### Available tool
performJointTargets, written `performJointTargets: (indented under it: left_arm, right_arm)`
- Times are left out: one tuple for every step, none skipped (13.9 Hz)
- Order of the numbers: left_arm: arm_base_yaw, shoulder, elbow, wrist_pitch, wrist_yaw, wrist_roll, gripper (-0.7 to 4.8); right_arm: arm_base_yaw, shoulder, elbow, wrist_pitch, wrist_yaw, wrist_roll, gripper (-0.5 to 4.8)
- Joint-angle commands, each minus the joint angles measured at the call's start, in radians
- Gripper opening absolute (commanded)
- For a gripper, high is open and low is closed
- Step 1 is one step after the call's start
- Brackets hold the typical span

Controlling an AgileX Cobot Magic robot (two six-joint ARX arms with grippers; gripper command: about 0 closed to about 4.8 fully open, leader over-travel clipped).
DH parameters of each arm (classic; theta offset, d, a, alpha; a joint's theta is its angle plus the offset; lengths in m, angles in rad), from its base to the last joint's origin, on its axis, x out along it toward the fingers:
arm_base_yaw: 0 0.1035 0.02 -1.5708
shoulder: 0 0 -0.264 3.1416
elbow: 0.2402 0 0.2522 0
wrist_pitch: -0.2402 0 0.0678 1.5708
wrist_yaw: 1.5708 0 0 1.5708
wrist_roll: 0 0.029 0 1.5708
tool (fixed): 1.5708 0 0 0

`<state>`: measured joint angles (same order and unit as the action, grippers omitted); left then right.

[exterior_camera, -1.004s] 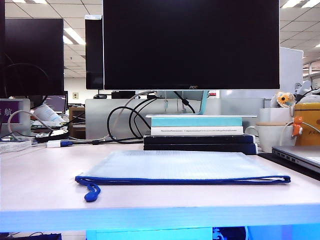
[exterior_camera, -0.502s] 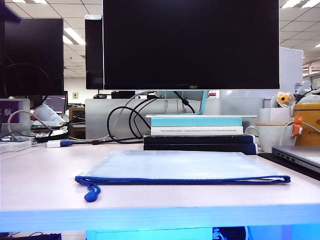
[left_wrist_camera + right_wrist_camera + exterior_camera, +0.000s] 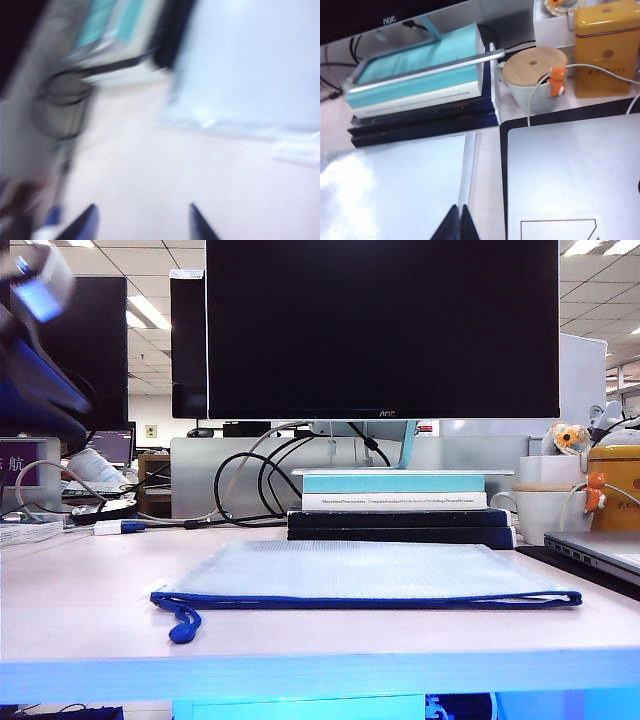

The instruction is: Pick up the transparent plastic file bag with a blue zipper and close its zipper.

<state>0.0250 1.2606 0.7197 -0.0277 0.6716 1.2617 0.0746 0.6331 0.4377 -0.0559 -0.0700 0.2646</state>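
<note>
The flat transparent plastic file bag (image 3: 365,573) is laid on the pale counter (image 3: 90,590). The released left hand (image 3: 142,222) is moving beside it; the clenched right hand (image 3: 456,222) is held over its corner.

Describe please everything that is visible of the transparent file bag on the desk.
The transparent plastic file bag is a wide, flat, translucent pouch with a fine mesh pattern. It lies flat on the pale desk, in front of the stacked books. The zipper, dark blue, runs along its near edge, with a blue cord pull at the left end. Neither gripper touches it.
</note>
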Motion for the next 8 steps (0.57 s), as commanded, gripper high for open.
performJointTargets:
  left_arm:
    - [-0.042, 0.084, 0.002, 0.007, -0.003, 0.103, 3.14]
    - [-0.066, 0.124, 0.002, 0.006, -0.036, 0.168, 3.5]
    - [-0.084, 0.145, 0.002, 0.003, -0.088, 0.209, 3.54]
    - [-0.106, 0.171, 0.002, -0.007, -0.167, 0.288, 3.54]
    - [-0.128, 0.209, 0.002, -0.029, -0.22, 0.47, 3.53]
    - [-0.134, 0.23, 0.002, -0.039, -0.216, 0.545, 3.49]
    - [-0.134, 0.23, 0.002, -0.039, -0.214, 0.545, 3.49]
    - [-0.134, 0.23, 0.002, -0.04, -0.191, 0.545, 3.49]
  right_arm:
    - [0.001, 0.032, 0.003, 0.031, -0.026, -0.038, -0.01]
    - [0.001, 0.045, 0.003, 0.03, -0.038, -0.037, -0.01]
    - [0.001, 0.053, 0.003, 0.03, -0.045, -0.037, -0.01]
    - [0.001, 0.061, 0.003, 0.029, -0.054, -0.037, -0.01]
    - [0.001, 0.065, 0.003, 0.025, -0.067, -0.036, -0.01]
    - [0.001, 0.064, 0.002, 0.02, -0.068, -0.037, -0.01]
    - [0.001, 0.064, 0.002, 0.016, -0.067, -0.036, -0.01]
    - [0.001, 0.064, 0.002, 0.009, -0.067, -0.037, -0.01]
